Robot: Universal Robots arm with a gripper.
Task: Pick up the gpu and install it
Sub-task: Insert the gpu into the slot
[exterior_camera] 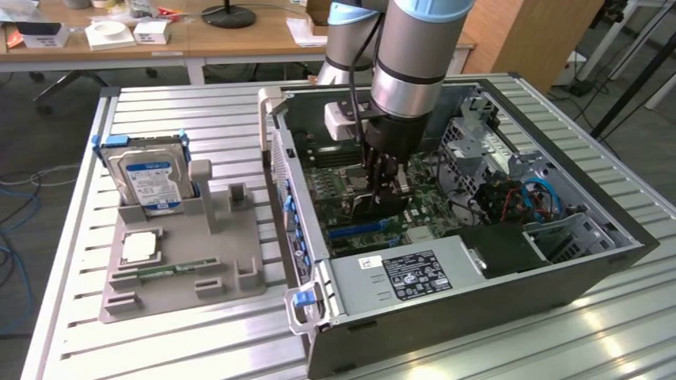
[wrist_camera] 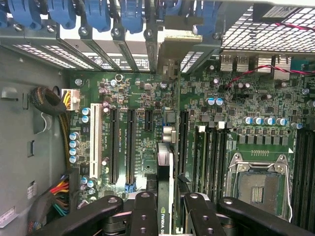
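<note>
My gripper point(exterior_camera: 378, 188) reaches down inside the open computer case point(exterior_camera: 623, 261), over the green motherboard point(exterior_camera: 423, 214). It is shut on the gpu point(exterior_camera: 378, 212), a thin dark card held edge-on between the black fingers point(wrist_camera: 145, 211). In the wrist view the gpu point(wrist_camera: 165, 162) runs as a narrow blade with a green logo strip, lined up along the long black expansion slots point(wrist_camera: 130, 142). Its metal end bracket point(wrist_camera: 170, 54) sits at the row of rear slot covers. I cannot tell whether the card's edge sits in a slot.
A grey fixture tray point(exterior_camera: 227, 261) lies to the exterior view's left of the case, with a blue-labelled hard drive point(exterior_camera: 153, 178), a square silver chip point(exterior_camera: 141, 247) and a memory stick point(exterior_camera: 158, 271). Inside the case are the power supply point(exterior_camera: 412, 273), an open CPU socket point(wrist_camera: 258, 187), blue clips point(wrist_camera: 93, 12) and cable bundles point(wrist_camera: 59, 189).
</note>
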